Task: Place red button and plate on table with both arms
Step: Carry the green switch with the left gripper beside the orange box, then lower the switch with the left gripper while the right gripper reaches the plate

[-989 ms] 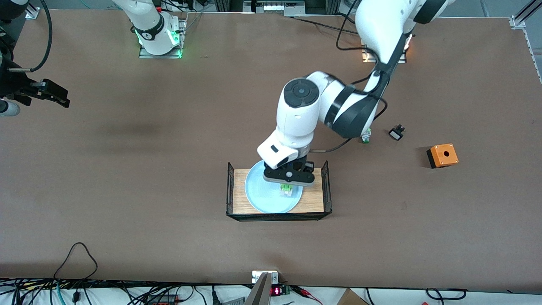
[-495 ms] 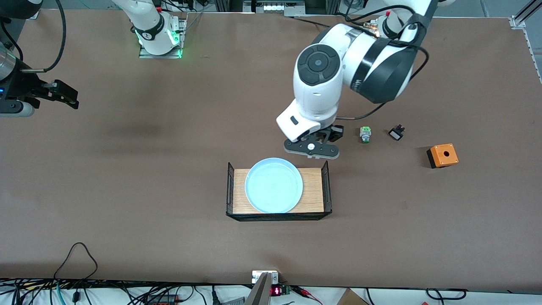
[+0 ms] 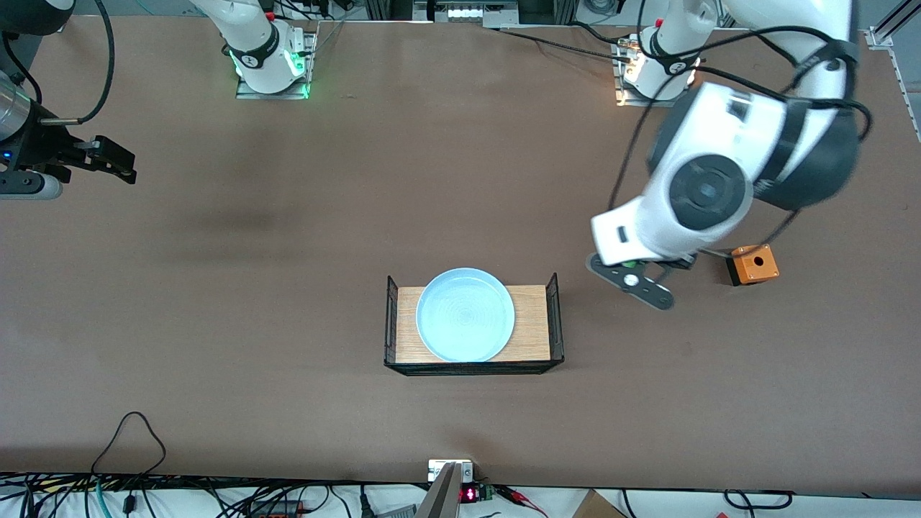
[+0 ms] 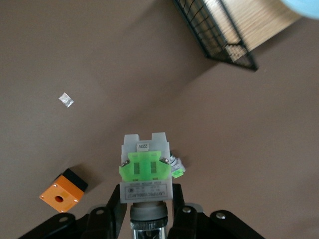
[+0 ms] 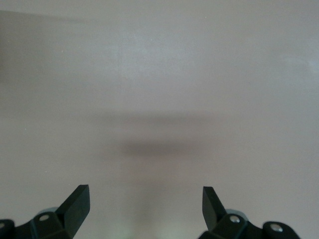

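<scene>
Since a moment ago the left gripper (image 3: 632,280) has swung off the tray (image 3: 531,338) toward the left arm's end, and now hangs over the counter (image 3: 288,288) beside the orange box (image 3: 752,264). Its fingers (image 4: 177,206) clamp the red button (image 4: 145,169), green block outward. The plate (image 3: 465,314) sits on the tray, bare. At the right arm's end the right gripper (image 3: 101,160) waits above the counter, fingers (image 5: 75,204) spread wide.
</scene>
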`<action>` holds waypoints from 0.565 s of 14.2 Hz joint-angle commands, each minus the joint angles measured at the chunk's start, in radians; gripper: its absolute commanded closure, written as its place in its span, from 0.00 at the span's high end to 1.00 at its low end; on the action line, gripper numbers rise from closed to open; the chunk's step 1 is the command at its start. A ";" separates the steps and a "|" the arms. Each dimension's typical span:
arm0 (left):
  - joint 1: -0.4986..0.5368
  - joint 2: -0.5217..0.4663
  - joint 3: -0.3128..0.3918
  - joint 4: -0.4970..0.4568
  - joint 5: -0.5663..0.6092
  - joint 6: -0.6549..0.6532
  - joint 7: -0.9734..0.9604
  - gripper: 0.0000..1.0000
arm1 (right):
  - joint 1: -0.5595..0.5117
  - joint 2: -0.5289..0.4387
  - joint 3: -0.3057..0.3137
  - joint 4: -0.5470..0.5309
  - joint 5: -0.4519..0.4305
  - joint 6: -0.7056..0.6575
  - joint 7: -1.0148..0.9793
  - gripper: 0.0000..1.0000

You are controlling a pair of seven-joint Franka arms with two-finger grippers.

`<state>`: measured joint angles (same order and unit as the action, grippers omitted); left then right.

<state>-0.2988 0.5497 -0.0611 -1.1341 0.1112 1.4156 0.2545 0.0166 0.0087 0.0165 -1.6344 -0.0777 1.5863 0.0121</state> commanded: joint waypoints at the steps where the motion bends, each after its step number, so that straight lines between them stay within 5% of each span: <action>1: 0.101 -0.047 -0.016 -0.104 -0.016 0.051 0.191 0.24 | 0.043 0.000 0.006 0.013 0.003 -0.043 0.081 1.00; 4: 0.205 -0.048 -0.014 -0.215 -0.015 0.155 0.412 0.24 | 0.140 0.007 0.006 0.015 0.007 -0.065 0.294 1.00; 8: 0.303 -0.047 -0.014 -0.364 -0.015 0.344 0.603 0.22 | 0.216 0.022 0.008 0.015 0.153 -0.054 0.589 1.00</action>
<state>-0.0241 0.5455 -0.0604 -1.3897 0.1110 1.6866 0.7870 0.2098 0.0178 0.0321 -1.6345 0.0166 1.5402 0.4925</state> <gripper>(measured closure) 0.595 0.000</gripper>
